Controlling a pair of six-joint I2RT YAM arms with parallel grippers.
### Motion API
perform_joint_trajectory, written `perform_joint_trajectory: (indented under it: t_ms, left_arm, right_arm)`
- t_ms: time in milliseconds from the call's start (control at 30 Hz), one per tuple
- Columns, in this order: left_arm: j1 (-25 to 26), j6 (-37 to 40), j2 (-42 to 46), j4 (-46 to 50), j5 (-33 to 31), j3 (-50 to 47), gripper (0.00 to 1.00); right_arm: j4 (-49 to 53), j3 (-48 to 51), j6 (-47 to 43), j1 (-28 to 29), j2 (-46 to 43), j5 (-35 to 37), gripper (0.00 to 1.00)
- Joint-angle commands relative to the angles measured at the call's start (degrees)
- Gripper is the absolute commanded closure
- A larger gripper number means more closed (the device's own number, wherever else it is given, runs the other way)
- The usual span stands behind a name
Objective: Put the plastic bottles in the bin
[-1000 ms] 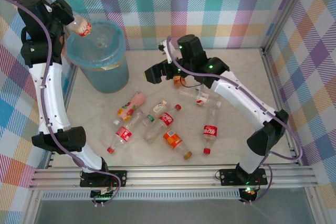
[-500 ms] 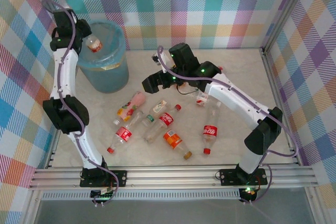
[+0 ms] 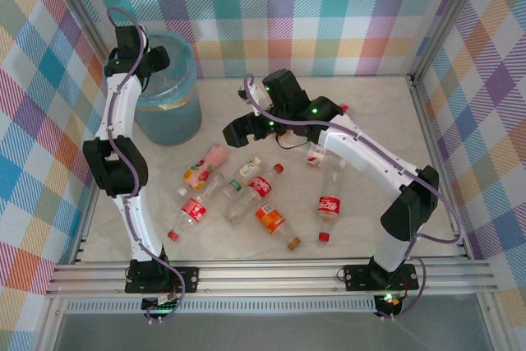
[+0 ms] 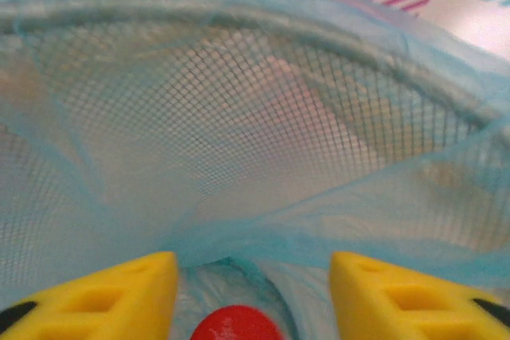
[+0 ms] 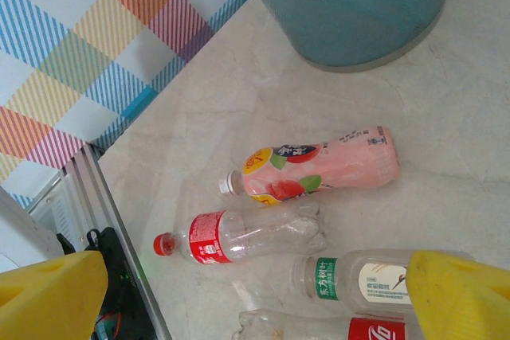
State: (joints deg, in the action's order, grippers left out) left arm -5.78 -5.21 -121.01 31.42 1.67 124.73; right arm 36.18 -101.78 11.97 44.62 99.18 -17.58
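Note:
The bin [image 3: 174,108], lined with a light-blue bag, stands at the back left. My left gripper [image 3: 153,60] hangs over its rim. In the left wrist view that gripper [image 4: 252,267] is open above the bag-lined mesh wall [image 4: 239,117], and a red cap [image 4: 235,326] lies low between the fingers, touching neither. Plastic bottles lie mid-table: a pink one [image 3: 206,165], a red-labelled one [image 3: 192,210], a green-white one [image 3: 247,172] and an orange one [image 3: 271,219]. My right gripper [image 3: 238,130] hovers open above them. Below it [image 5: 255,276] lie the pink bottle [image 5: 327,166] and the red-labelled bottle [image 5: 239,236].
More bottles lie to the right, one red-labelled [image 3: 329,205] and one clear [image 3: 316,154] under the right arm. Checked walls close the back and sides. A metal rail [image 3: 271,277] runs along the near edge. The bin's base [image 5: 351,13] stands just beyond the pink bottle.
The left arm has swung in over the bin and its jaws have opened, letting go of the red-capped bottle. The right gripper has sunk slightly toward the bottles.

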Motion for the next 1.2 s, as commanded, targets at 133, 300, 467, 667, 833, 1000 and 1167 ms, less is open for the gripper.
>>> perform_joint_trajectory:
  t_ms: [133, 300, 467, 667, 833, 1000, 1167]
  left_arm:
    - [-0.4, -1.0, 1.4, 5.9, -0.5, 9.8, 0.22]
    - [-0.1, -3.0, 5.7, 8.5, 2.0, 12.5, 0.22]
    - [3.8, -0.7, 14.5, 10.9, 3.1, 7.9, 0.22]
    - [15.7, 5.5, 29.6, 4.9, 0.8, -12.5, 0.22]
    - [27.8, 9.9, 37.2, 0.5, -1.0, -27.0, 0.22]
    - [34.6, 8.9, 42.0, -3.7, -0.2, -39.4, 0.22]
    - [37.4, 5.4, 42.8, -2.3, -1.2, -43.9, 0.23]
  right_arm:
    - [4.0, -2.8, -1.8, 0.3, 0.2, 1.6, 0.04]
    - [8.2, -3.2, -4.1, 0.2, -1.3, 5.4, 0.03]
    - [14.3, -1.3, -6.0, -0.1, -2.8, 12.5, 0.04]
    - [19.7, 6.9, -4.2, -1.7, -6.1, 19.7, 0.05]
    - [18.7, 18.2, 1.8, -6.5, -11.9, 18.7, 0.06]
    - [19.0, 24.0, 5.1, -7.4, -13.0, 18.0, 0.09]
    - [16.6, 34.6, 12.3, -9.3, -20.0, 21.9, 0.11]
